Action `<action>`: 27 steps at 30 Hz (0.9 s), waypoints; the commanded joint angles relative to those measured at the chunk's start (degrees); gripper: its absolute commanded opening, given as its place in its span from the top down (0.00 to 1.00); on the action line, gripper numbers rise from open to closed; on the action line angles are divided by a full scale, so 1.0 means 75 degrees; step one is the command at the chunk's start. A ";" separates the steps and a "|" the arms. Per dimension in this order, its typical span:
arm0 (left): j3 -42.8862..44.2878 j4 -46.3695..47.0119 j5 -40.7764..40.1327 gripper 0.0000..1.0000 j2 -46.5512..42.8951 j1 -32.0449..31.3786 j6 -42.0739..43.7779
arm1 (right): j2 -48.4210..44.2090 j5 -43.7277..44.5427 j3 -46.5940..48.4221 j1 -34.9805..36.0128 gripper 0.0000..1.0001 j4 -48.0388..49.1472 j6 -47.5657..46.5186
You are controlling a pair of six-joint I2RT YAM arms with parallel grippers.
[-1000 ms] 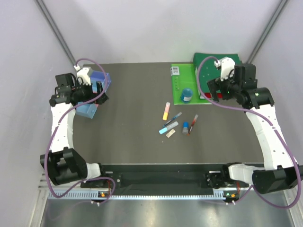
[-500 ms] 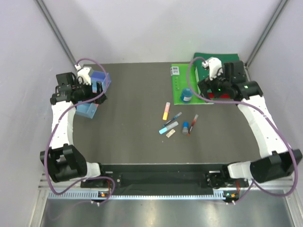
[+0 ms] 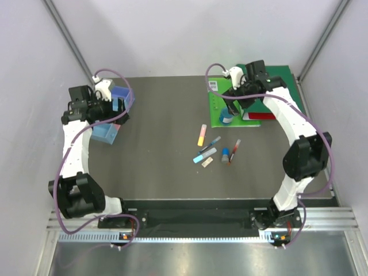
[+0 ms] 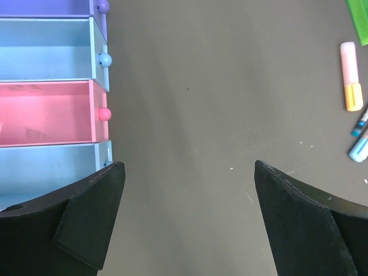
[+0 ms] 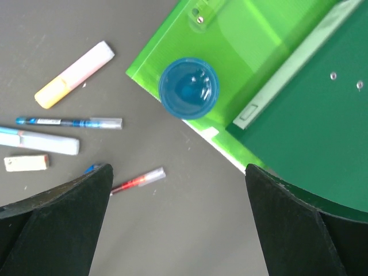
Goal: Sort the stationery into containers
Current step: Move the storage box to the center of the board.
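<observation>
The round blue jar (image 5: 188, 87) is seen standing on the green binder (image 5: 241, 34), beneath the right end effector (image 5: 178, 169), which is spread wide. The jar is judged light, rigid and slippery, best pinched across its rim.

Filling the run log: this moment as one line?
left fingers open by bins | right fingers open, blue jar ahead on green folder | pens, highlighter loose on table

The white label (image 3: 213, 85) on the green board (image 3: 215, 110) is unreadable.
</observation>
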 commanded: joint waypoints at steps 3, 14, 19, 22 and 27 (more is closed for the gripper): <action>0.0309 0.0399 -0.0387 0.01 0.0130 -0.0103 0.0340 | 0.0836 0.0137 0.0601 0.0185 0.00 0.0518 -0.0323; 0.0309 0.0364 -0.0692 0.01 0.0095 -0.0185 0.0434 | 0.2090 0.0020 0.1070 0.0338 0.01 0.1034 -0.0135; 0.0356 0.0282 -0.0692 0.01 0.0072 -0.0209 0.0434 | 0.2419 0.0078 0.1094 0.0338 0.00 0.1444 -0.0018; 0.0403 0.0200 -0.0716 0.01 0.0060 -0.0209 0.0504 | 0.2594 0.0183 0.1129 0.0326 0.00 0.1596 -0.0018; 0.0485 0.0153 -0.0821 0.01 0.0049 -0.0221 0.0644 | 0.2875 0.0055 0.1129 0.0279 0.00 0.1714 -0.0030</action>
